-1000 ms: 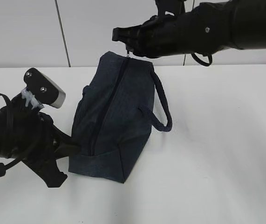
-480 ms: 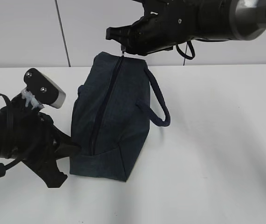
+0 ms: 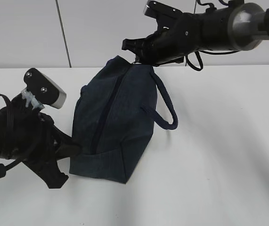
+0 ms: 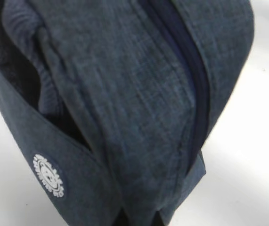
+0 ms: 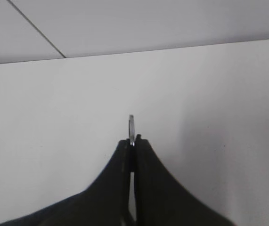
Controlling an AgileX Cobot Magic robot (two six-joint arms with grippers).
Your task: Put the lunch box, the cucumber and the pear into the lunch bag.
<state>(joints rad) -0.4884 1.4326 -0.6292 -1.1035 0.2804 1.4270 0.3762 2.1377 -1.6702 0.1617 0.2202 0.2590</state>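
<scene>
1. The white counter (image 3: 219,155) carries everything, with a pale wall behind it.
2. The lunch bag (image 3: 113,122) lies on the counter left of middle in the exterior view. It is dark navy fabric with its long zipper (image 3: 105,113) running along the top face and shut along the whole length that shows. Its far end is lifted toward the right arm, its near end rests on the counter.
3. The left gripper (image 3: 73,149) sits low on the left, its black fingers against the bag's near lower end. The left wrist view is filled by bag fabric, so I cannot tell whether these fingers pinch the cloth or only press on it.
4. The right gripper (image 3: 135,55) reaches in from the upper right to the bag's raised far end.
5. The looped strap handle (image 3: 165,106) hangs off the bag's right side.
6. The ring pull (image 5: 131,129) is pinched edge-on between the right gripper's closed fingers (image 5: 142,155).
</scene>
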